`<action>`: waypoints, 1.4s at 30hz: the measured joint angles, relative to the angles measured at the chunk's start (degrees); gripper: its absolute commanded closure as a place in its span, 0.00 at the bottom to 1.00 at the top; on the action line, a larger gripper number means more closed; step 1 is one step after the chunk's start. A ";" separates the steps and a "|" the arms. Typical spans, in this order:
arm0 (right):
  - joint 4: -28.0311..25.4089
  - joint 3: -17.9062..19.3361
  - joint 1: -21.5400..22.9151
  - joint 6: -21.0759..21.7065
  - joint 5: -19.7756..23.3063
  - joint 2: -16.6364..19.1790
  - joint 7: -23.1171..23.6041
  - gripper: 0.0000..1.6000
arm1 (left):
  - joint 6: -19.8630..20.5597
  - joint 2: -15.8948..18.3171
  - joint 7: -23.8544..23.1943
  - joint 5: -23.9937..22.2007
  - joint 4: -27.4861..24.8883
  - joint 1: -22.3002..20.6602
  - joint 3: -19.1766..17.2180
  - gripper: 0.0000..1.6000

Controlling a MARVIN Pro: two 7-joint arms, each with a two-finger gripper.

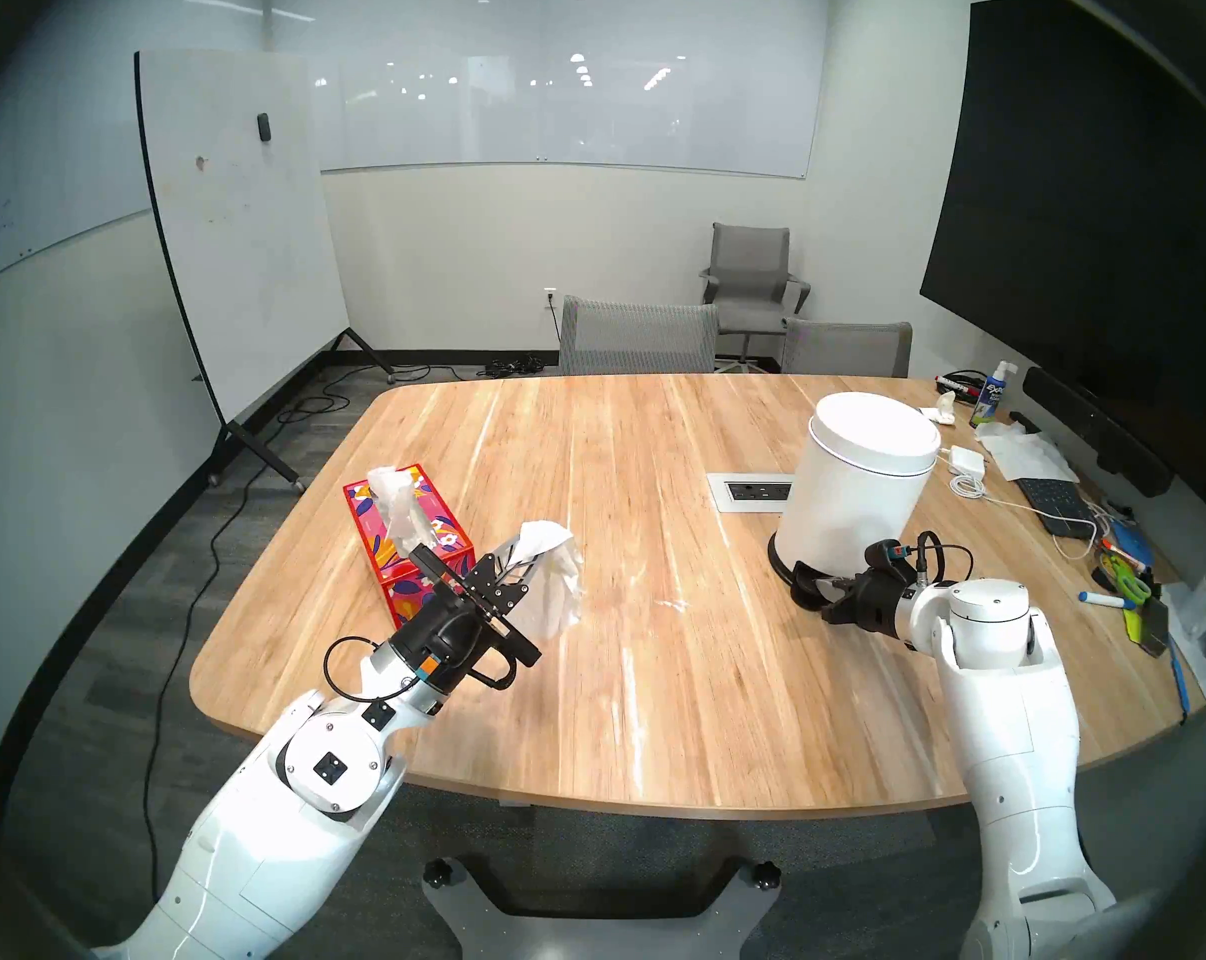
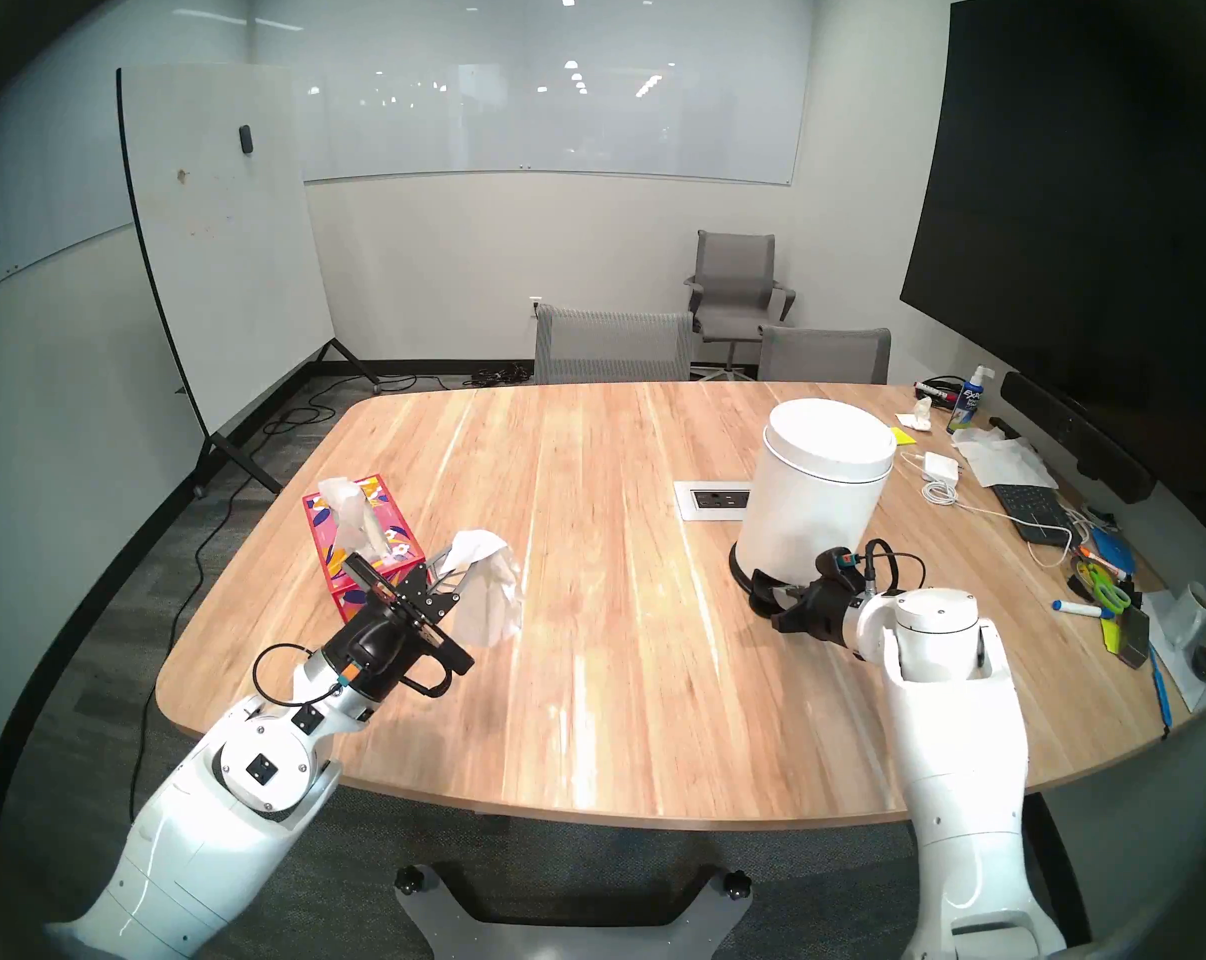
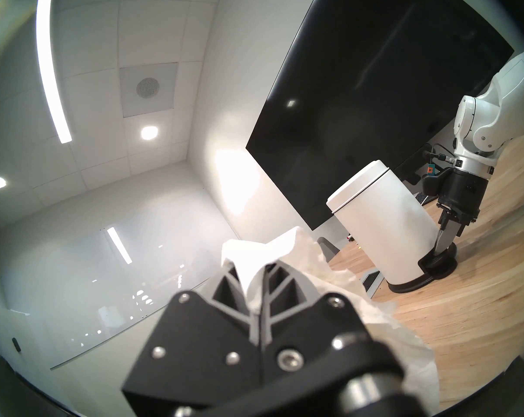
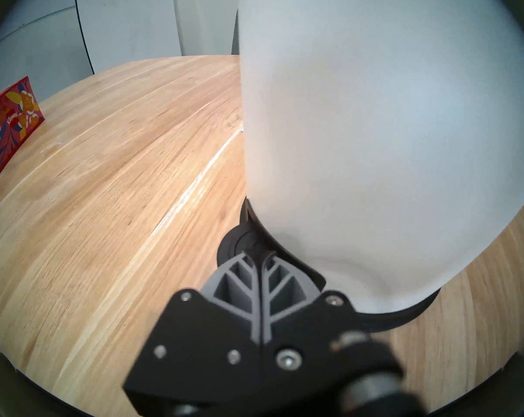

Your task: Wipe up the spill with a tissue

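My left gripper [image 1: 517, 546] is shut on the white wrinkled tissue [image 1: 555, 581] and holds it in the air above the table, just right of the red floral tissue box [image 1: 413, 543]. In the left wrist view the tissue [image 3: 330, 290] is pinched between the closed fingers [image 3: 230, 290]. The spill [image 1: 669, 602] shows as small whitish glossy patches on the wood, right of the hanging tissue. My right gripper [image 1: 818, 584] is shut and empty, its tips at the black foot pedal [image 4: 239, 245] of the white bin [image 1: 856, 480].
The bin's lid is closed. A power outlet panel [image 1: 759, 494] sits left of the bin. Keyboard, cables, markers, scissors and a spray bottle [image 1: 991, 394] crowd the table's right edge. Three grey chairs [image 1: 638, 335] stand at the far side.
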 measured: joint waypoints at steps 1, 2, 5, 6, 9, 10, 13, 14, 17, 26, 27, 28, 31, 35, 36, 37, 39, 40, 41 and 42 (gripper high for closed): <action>0.35 -0.03 0.25 0.01 0.06 0.12 0.18 1.00 | 0.05 -0.04 0.00 -0.06 0.03 -0.07 0.05 1.00; 0.54 -0.06 0.38 0.01 0.10 0.20 0.35 1.00 | 0.09 -0.05 0.00 -0.09 0.05 -0.10 0.09 1.00; 1.49 -0.22 1.16 0.50 0.32 0.87 1.64 1.00 | 0.80 -0.19 -0.05 -0.36 0.13 -0.34 0.36 1.00; 1.73 -0.27 1.37 0.72 0.39 1.07 2.02 1.00 | 1.04 -0.23 -0.06 -0.43 0.15 -0.42 0.45 1.00; 2.76 -0.44 2.32 1.75 0.71 1.89 3.69 1.00 | 1.96 -0.44 -0.07 -0.65 0.17 -0.69 0.92 1.00; 3.17 -0.58 2.66 2.09 0.78 2.19 4.23 1.00 | 2.23 -0.52 -0.07 -0.71 0.17 -0.78 1.09 1.00; 4.66 -1.20 3.79 2.75 0.88 3.13 5.75 1.00 | 3.10 -0.76 -0.07 -0.96 0.17 -1.08 1.64 1.00; 5.37 -1.52 4.29 2.81 0.88 3.54 6.36 1.00 | 3.38 -0.86 -0.07 -1.02 0.19 -1.20 1.85 1.00; 7.29 -2.45 5.55 2.72 0.61 4.48 7.78 1.00 | 3.93 -1.11 -0.06 -1.12 0.38 -1.57 2.38 1.00; 12.37 -4.98 8.44 -0.42 -0.70 5.10 8.40 1.00 | 5.14 -1.89 0.08 -1.31 1.57 -2.89 3.85 1.00; 12.71 -5.09 8.65 -0.68 -0.74 5.10 8.41 1.00 | 5.21 -1.97 0.09 -1.31 1.74 -3.03 3.99 1.00; 13.20 -5.21 8.96 -1.02 -0.76 5.10 8.44 1.00 | 5.29 -2.08 0.12 -1.31 2.01 -3.22 4.20 1.00; 14.37 -5.60 9.79 -1.82 -0.86 5.13 8.60 1.00 | 5.35 -2.35 0.18 -1.28 2.83 -3.77 4.70 1.00; 16.05 -5.99 10.90 -2.91 -1.00 5.25 9.02 1.00 | 5.24 -2.73 0.27 -1.11 3.93 -4.60 5.42 1.00; 16.38 -6.04 11.13 -3.10 -1.00 5.27 9.14 1.00 | 5.23 -2.80 0.29 -1.03 4.09 -4.77 5.58 1.00; 16.77 -6.13 11.37 -3.30 -1.00 5.30 9.29 0.73 | 5.23 -2.88 0.30 -0.95 4.21 -4.94 5.71 1.00; 17.77 -6.28 12.03 -3.75 -1.00 5.41 9.73 0.00 | 5.22 -3.05 0.36 -0.70 4.39 -5.34 6.06 1.00; 18.07 -6.34 12.21 -3.86 -1.00 5.43 9.84 0.00 | 5.22 -3.10 0.37 -0.63 4.43 -5.43 6.15 1.00; 18.56 -6.49 12.47 -3.94 -0.98 5.42 10.05 0.00 | 5.21 -3.16 0.40 -0.50 4.47 -5.57 6.28 1.00; 18.90 -6.78 12.69 -4.05 -0.89 5.31 10.49 0.00 | 5.21 -3.23 0.44 -0.40 4.53 -5.72 6.40 1.00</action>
